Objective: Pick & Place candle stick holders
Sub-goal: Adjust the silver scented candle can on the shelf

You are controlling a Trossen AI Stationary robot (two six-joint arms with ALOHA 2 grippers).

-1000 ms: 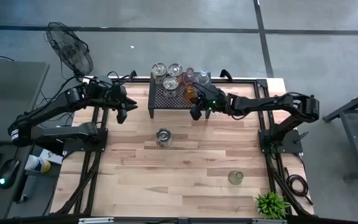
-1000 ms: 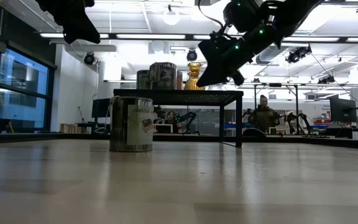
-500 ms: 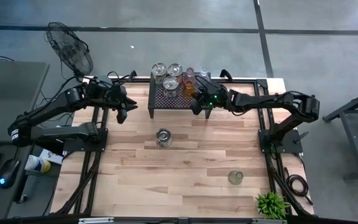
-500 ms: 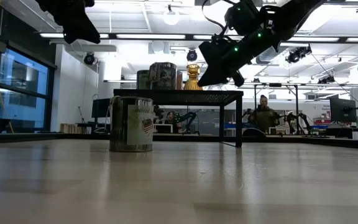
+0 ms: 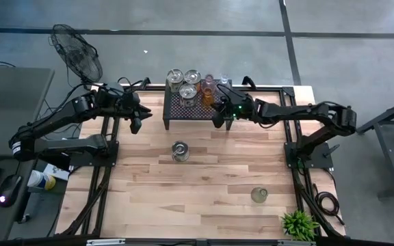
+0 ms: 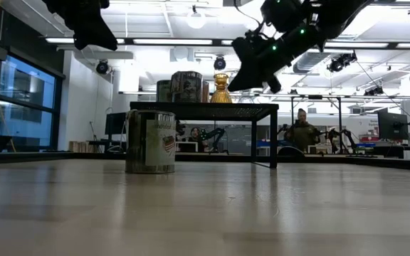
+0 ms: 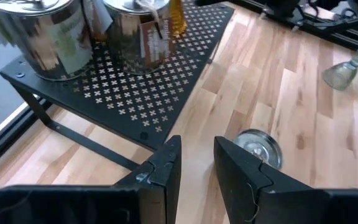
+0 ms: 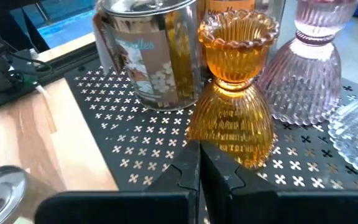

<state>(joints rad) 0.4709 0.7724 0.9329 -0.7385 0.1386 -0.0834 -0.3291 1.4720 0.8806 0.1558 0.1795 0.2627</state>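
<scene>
A black perforated stand point(image 5: 198, 111) at the table's far middle carries three silvery tin cans and several candle stick holders: an amber one point(image 8: 232, 118), a pink one point(image 8: 312, 81) and a clear one point(image 5: 224, 83). All stand upright on their bases. My right gripper point(image 8: 199, 163) is shut and hovers over the stand's near right corner, just in front of the amber holder. My left gripper point(image 7: 197, 165) is open and holds nothing. It hangs high, left of the stand point(image 7: 154, 93). Another silvery tin can stands on the table's middle. A greenish glass holder point(image 5: 258, 195) stands near the right. My right gripper's shut fingertips point(image 8: 188, 155) stand right before the foot of the amber holder point(image 8: 247, 155), coming from the near right and slanting down. They cover the foot's front edge, so I cannot tell whether they touch it.
A small green plant point(image 5: 298, 224) sits at the table's near right corner. A fan point(image 5: 77, 58) stands beyond the far left corner. Bare wood point(image 5: 204, 205) stretches over the near half of the table. A person point(image 6: 302, 129) stands in the room behind.
My right gripper, still shut, has risen a little over the stand's near right corner. The holders have kept their places.
</scene>
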